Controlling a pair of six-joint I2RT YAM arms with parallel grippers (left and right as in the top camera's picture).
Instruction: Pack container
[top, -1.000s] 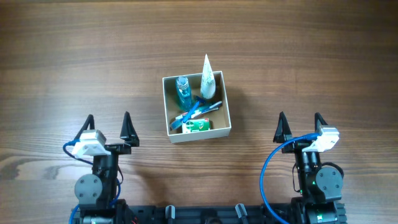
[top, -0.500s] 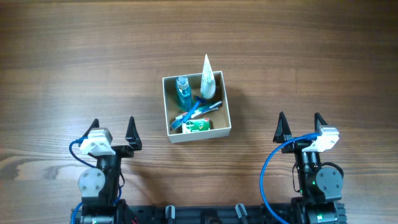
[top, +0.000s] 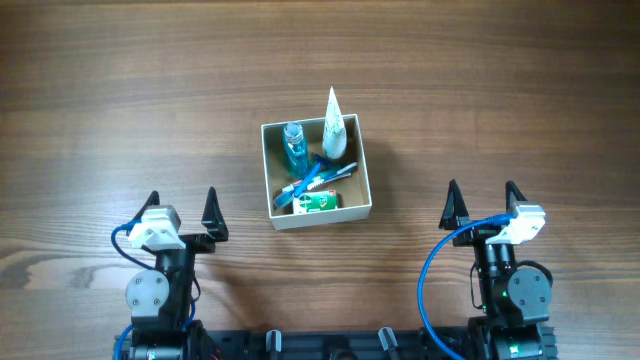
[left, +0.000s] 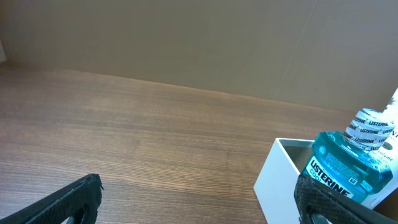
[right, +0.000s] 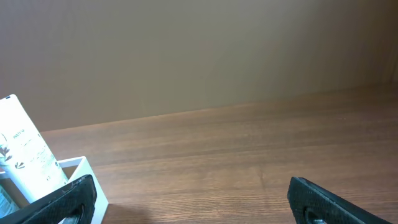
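The container (top: 366, 170), a small square white-walled box with a tan inside, stands mid-table. In it are a blue mouthwash bottle (top: 293, 146), a white tube (top: 334, 125) leaning over the far rim, a blue toothbrush (top: 312, 180) and a small green pack (top: 318, 202). My left gripper (top: 181, 209) is open and empty, near-left of the box. My right gripper (top: 483, 202) is open and empty, near-right of it. The left wrist view shows the box corner (left: 280, 180) and the bottle (left: 345, 168). The right wrist view shows the tube (right: 25, 149) and the box corner (right: 78, 165).
Bare wooden tabletop (top: 120, 90) lies all around the box. Both arm bases sit at the near edge, each with a blue cable (top: 430, 280).
The left gripper shifted slightly right and toward the near edge between one second ago and half a second ago, then stayed still. The right arm and the box contents have not moved.
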